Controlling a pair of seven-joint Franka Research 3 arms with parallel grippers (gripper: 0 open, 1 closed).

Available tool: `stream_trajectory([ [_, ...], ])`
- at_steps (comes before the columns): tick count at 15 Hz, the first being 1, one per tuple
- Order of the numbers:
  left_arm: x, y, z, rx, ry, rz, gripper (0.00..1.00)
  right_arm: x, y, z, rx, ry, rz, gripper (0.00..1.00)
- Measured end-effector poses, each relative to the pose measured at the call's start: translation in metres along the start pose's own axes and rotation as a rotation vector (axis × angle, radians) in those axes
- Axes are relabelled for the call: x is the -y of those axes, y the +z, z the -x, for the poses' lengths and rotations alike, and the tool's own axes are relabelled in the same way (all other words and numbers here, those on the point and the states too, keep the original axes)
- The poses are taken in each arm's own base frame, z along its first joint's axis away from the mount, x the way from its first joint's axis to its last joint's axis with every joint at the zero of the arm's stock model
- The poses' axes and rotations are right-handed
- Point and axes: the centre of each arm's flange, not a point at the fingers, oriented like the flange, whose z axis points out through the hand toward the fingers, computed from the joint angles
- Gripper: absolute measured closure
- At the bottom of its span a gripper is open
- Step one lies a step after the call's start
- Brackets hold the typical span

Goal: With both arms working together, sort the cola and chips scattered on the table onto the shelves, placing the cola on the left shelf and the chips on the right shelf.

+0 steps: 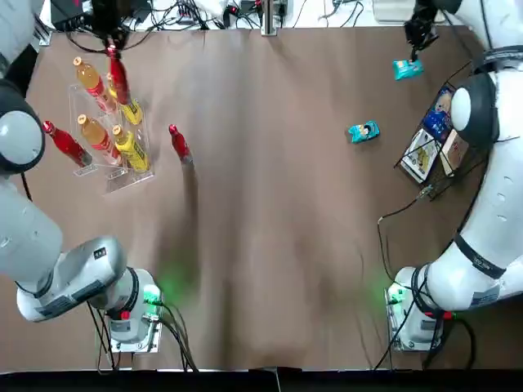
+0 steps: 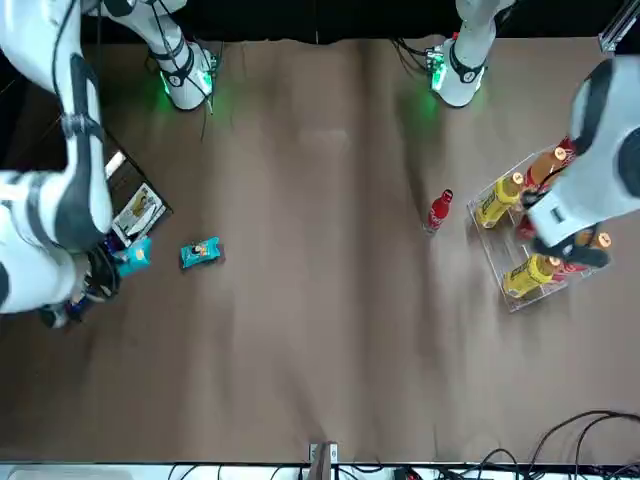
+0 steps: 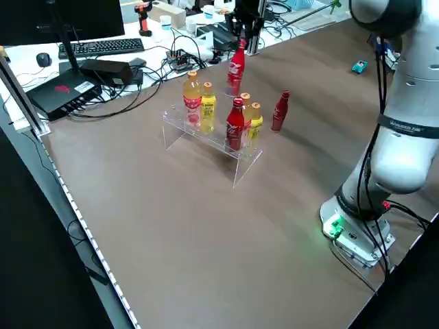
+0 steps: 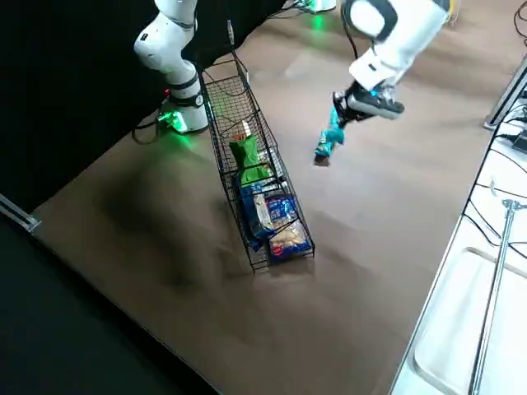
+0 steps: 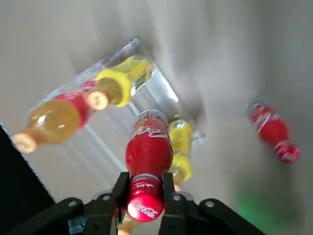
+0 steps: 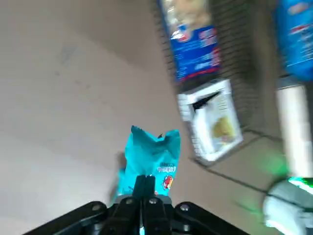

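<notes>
1. Two busy grippers: left gripper [image 5: 145,177] grips cola [image 5: 149,149] capwards, probably for base-first placing on the far-left rack [image 1: 131,180].
2. Right gripper [image 6: 145,180] pinches chips [image 6: 152,159] by one end, far right, beyond the basket [image 6: 234,58].

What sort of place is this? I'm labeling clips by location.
Likely a robotics lab or test workspace: two robot arms are mounted at one table, the left arm's base and right arm's base glowing green, with a monitor, keyboard and tangled cables beside it.
</notes>
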Motion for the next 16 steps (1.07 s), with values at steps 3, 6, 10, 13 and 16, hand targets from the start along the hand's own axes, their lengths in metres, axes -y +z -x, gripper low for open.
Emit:
stream_trajectory([
  [3, 0.063, -0.005, 0.03, -0.001, 0.106, 0.004, 0.68, -0.043, -0.036, 0.0, -0.053, -0.101, 0.113, 0.99],
  [6, 0.125, 0.017, 0.057, 0.034, 0.196, 0.046, 0.68, -0.08, -0.069, 0.004, -0.124, -0.222, 0.258, 0.99],
  [10, 0.147, 0.037, 0.068, 0.063, 0.235, 0.075, 0.68, -0.113, -0.101, 0.02, -0.189, -0.352, 0.429, 0.99],
  [13, 0.15, 0.052, 0.073, 0.09, 0.261, 0.09, 0.68, -0.129, -0.123, 0.032, -0.246, -0.453, 0.579, 0.99],
  [16, 0.159, 0.069, 0.083, 0.098, 0.277, 0.105, 0.68, -0.135, -0.128, 0.032, -0.244, -0.51, 0.667, 0.99],
])
